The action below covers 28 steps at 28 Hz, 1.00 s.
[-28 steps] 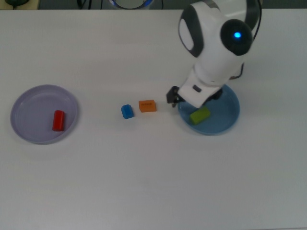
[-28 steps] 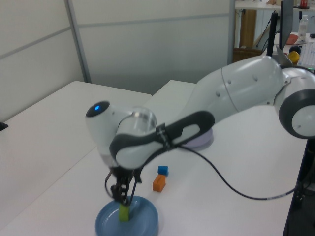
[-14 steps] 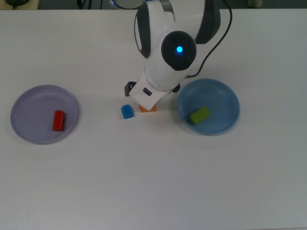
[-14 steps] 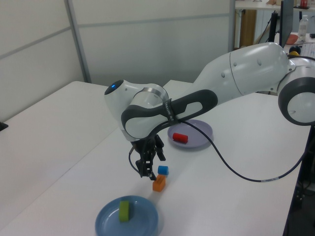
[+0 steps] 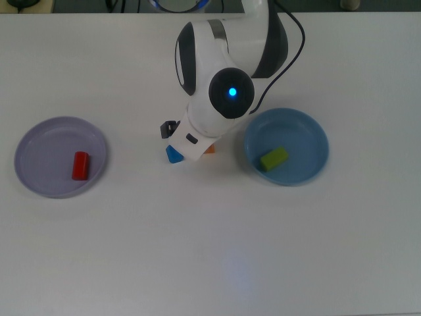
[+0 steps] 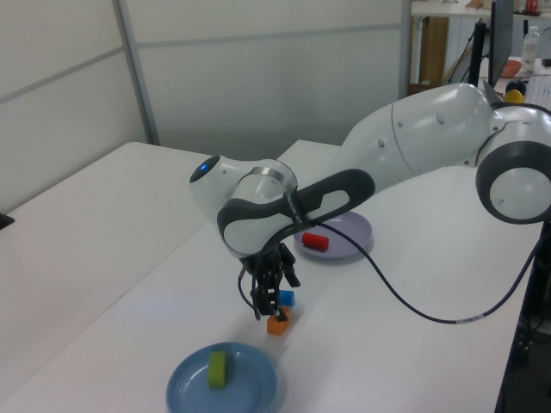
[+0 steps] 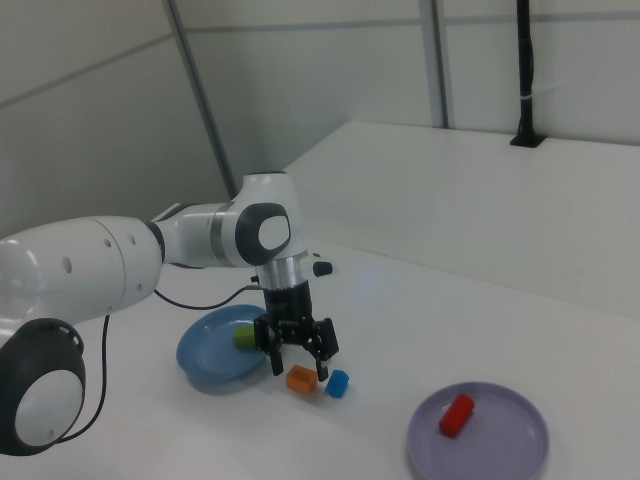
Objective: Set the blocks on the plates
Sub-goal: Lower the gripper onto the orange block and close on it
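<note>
Fingers point(image 7: 297, 359) wide over two blocks point(image 7: 302, 378)

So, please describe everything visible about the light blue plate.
The light blue plate is a round, shallow dish with a raised rim and a smooth, matte look. It sits flat on the white table, at the top view's right. Inside lies one green block. Nothing else touches it; the tool hangs beside it, over the orange block.

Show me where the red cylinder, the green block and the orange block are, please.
red cylinder point(image 5: 79, 165), top view, middle of its side.
green block point(image 5: 273, 158), top view, its top face.
orange block point(image 7: 301, 378), right view, its top face.
</note>
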Tool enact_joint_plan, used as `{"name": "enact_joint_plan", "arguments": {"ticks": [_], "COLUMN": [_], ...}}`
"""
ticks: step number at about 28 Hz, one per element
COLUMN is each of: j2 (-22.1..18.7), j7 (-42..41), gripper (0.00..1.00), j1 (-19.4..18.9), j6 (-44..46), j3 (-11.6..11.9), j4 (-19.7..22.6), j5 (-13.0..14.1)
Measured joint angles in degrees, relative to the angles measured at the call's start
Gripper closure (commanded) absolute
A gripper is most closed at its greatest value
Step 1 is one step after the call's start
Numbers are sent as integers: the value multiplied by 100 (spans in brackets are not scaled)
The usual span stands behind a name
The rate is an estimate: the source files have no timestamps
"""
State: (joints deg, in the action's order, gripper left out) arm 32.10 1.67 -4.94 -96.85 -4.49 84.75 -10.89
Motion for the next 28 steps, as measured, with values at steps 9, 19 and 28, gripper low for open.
{"name": "enact_joint_plan", "arguments": {"ticks": [9, 19, 28], "j2": [90, 190, 252], "j7": [0, 0, 0], "gripper": [0, 1, 8], "j1": [-61, -78, -174], "j6": [0, -16, -191], "j3": [-3, -29, -33], "j4": [0, 0, 0], "j5": [-11, -12, -12]}}
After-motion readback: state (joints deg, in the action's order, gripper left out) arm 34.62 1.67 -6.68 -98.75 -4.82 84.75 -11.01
